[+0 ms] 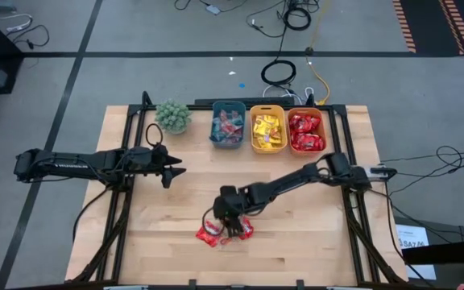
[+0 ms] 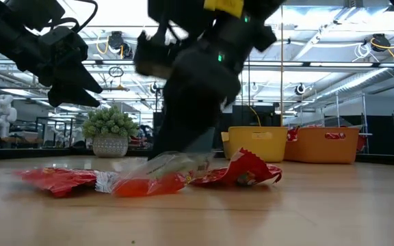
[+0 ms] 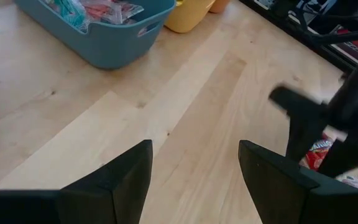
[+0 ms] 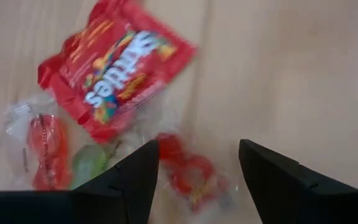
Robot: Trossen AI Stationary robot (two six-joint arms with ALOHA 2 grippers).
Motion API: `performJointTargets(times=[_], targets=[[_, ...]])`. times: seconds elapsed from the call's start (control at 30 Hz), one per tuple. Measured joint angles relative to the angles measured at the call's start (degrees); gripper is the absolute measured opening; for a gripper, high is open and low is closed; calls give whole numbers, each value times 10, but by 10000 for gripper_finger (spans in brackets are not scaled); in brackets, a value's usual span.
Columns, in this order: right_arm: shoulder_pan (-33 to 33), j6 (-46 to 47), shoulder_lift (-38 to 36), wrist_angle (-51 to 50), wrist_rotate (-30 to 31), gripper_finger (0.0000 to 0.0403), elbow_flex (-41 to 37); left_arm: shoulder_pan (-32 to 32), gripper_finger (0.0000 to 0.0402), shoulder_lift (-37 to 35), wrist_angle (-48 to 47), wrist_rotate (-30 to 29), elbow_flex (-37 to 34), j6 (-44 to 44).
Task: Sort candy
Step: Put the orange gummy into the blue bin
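Note:
A small heap of candy (image 1: 220, 234) lies near the table's front edge, about midway. It includes a red Skittles packet (image 4: 117, 74), a clear-wrapped red and green piece (image 4: 48, 155) and a small red piece (image 4: 191, 177). My right gripper (image 4: 197, 152) hangs open just over the heap (image 2: 149, 179), pointing steeply down, with its fingers on either side of the small red piece. My left gripper (image 1: 176, 171) waits open above the table's left half, with nothing between its fingers (image 3: 194, 155).
Along the far edge stand a teal bin (image 1: 227, 137), a yellow bin (image 1: 267, 145) and an orange bin (image 1: 306, 147), each with candy in it. A small green plant (image 1: 173, 116) sits left of them. Bare wood lies between the bins and the heap.

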Motion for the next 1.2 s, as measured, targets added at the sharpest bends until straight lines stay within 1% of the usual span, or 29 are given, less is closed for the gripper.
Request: performJointTargets(times=[0.1, 0.17, 0.2, 0.27, 0.37, 0.4, 0.43, 0.53, 0.67, 0.8, 0.9, 0.97, 1.07, 1.2], targets=[[10, 18, 27, 10, 6, 208, 2, 0, 247, 0, 0, 0, 0, 0], [11, 48, 37, 7, 6, 190, 3, 0, 247, 0, -1, 2, 0, 0], [11, 60, 39, 4, 8, 174, 3, 0, 247, 0, -1, 4, 0, 0], [10, 74, 39, 2, 13, 128, 3, 0, 247, 0, -1, 5, 0, 0], [2, 86, 24, -10, 11, 41, 2, 0, 247, 0, -1, 6, 0, 0], [-3, 90, 16, -14, 5, 24, 1, 0, 247, 0, -1, 6, 0, 0], [-8, 95, 8, -23, 1, 16, 0, 0, 247, 0, -1, 6, 0, 0], [-31, 115, -28, -45, 32, 23, -3, 0, 247, 0, 0, 6, 0, 0], [-84, 120, -92, -59, 115, 19, -2, 0, 247, 0, 1, 6, 0, 0], [-137, 133, -135, -54, 174, 12, -1, 0, 247, 0, 1, 6, 0, 0], [-185, 146, -158, -24, 209, 16, -1, 0, 247, 0, 1, 6, 0, 0], [-216, 146, -163, 9, 216, 25, 0, 0, 247, 0, 1, 6, 0, 0], [-255, 148, -156, 34, 211, 44, 0, 0, 247, 0, 1, 4, 0, 0], [-301, 148, -153, 19, 197, 81, -1, 0, 247, 0, 1, 2, 0, 0]])
